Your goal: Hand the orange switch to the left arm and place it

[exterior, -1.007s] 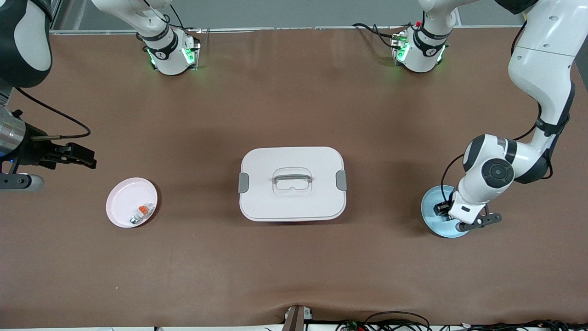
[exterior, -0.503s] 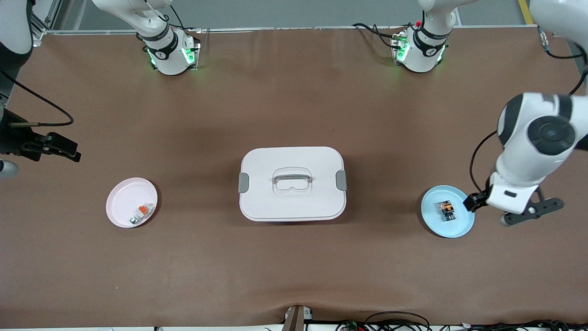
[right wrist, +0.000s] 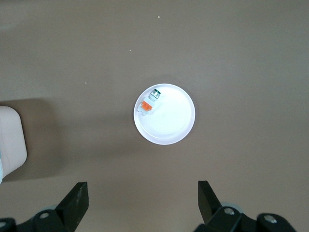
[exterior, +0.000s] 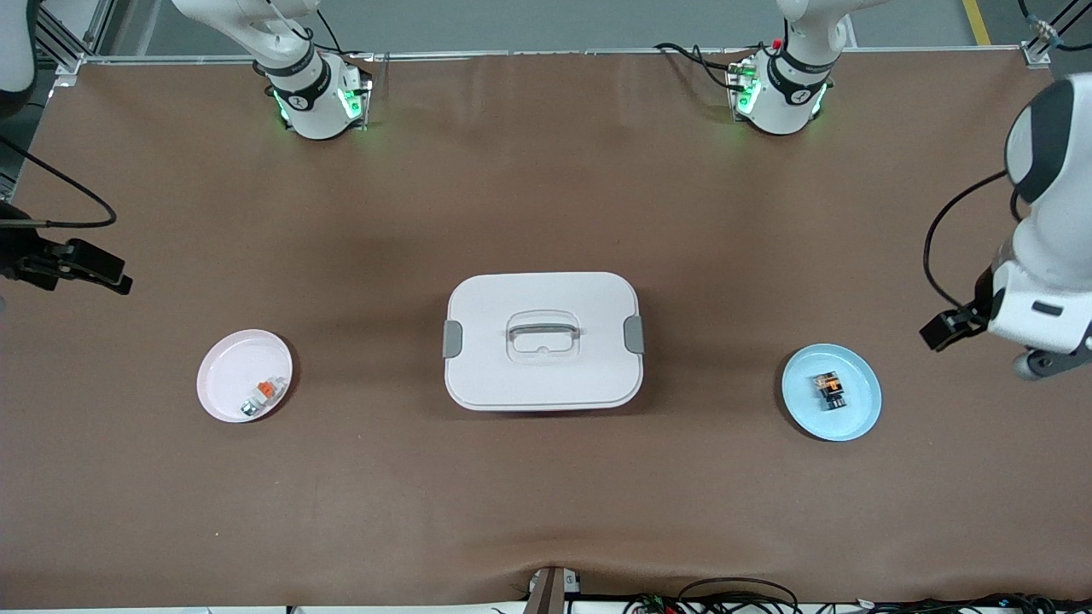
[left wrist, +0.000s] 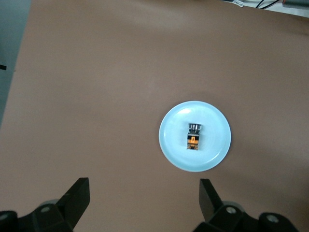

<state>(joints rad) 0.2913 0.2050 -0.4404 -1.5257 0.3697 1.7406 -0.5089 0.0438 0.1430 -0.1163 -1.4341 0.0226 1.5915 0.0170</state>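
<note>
The orange switch (exterior: 828, 390) lies on a light blue plate (exterior: 860, 402) toward the left arm's end of the table. My left gripper (exterior: 945, 329) hangs open and empty in the air beside that plate, over bare table. In the left wrist view the switch (left wrist: 193, 136) lies in the middle of the plate (left wrist: 215, 121), apart from my left gripper (left wrist: 143, 194). The white box (exterior: 543, 341) stands shut at the table's middle. My right gripper (exterior: 90, 271) is open and empty at the right arm's end, and it shows in its own wrist view (right wrist: 142, 194).
A pink plate (exterior: 223, 373) toward the right arm's end holds a white-and-orange connector (exterior: 267, 390) and a small silver piece (exterior: 248, 409). The right wrist view shows that plate (right wrist: 175, 122), the connector (right wrist: 146, 105) and a corner of the box (right wrist: 12, 140).
My left gripper has lifted off the blue plate and drawn back toward the table's end, leaving the switch on the plate. My right gripper has drawn back toward its end.
</note>
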